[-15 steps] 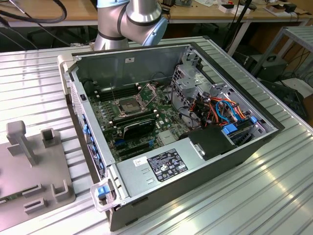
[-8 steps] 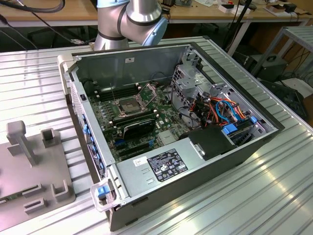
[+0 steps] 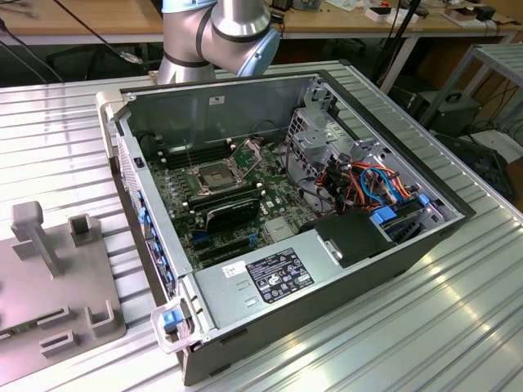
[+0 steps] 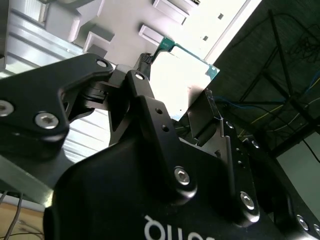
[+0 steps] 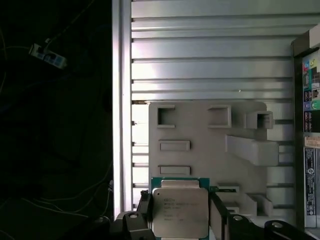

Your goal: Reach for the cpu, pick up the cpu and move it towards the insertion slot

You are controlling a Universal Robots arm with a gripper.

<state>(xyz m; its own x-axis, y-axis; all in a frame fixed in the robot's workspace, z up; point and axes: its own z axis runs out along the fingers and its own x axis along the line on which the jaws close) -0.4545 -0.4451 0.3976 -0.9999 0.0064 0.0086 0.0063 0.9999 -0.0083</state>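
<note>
Exterior view: open computer case flat on a slatted metal table, motherboard facing up. Near the board's middle, the insertion slot, retaining frame swung up, presumably left open to take the chip. At the exterior view's left, well apart from that socket, a grey fixture tray with pockets and posts, apparently a staging place for parts. Robot arm rising behind the case's far wall. Supplies the socket-to-tray layout missing from the wrist views.

First wrist view: the cpu clamped between the black fingers of the gripper, caught by two opposite edges, silver lid toward the camera. Edge grip probably chosen to keep pressure off the contact side. Beyond it the same grey tray, so seemingly lifted clear of its pocket, not yet carried to the socket.

Second wrist view: from behind the black linkage, fingers closed on the chip's green-edged board, face washed out by glare. Adds the grip's mechanics; loses the lid detail plain in the first wrist view.
</note>
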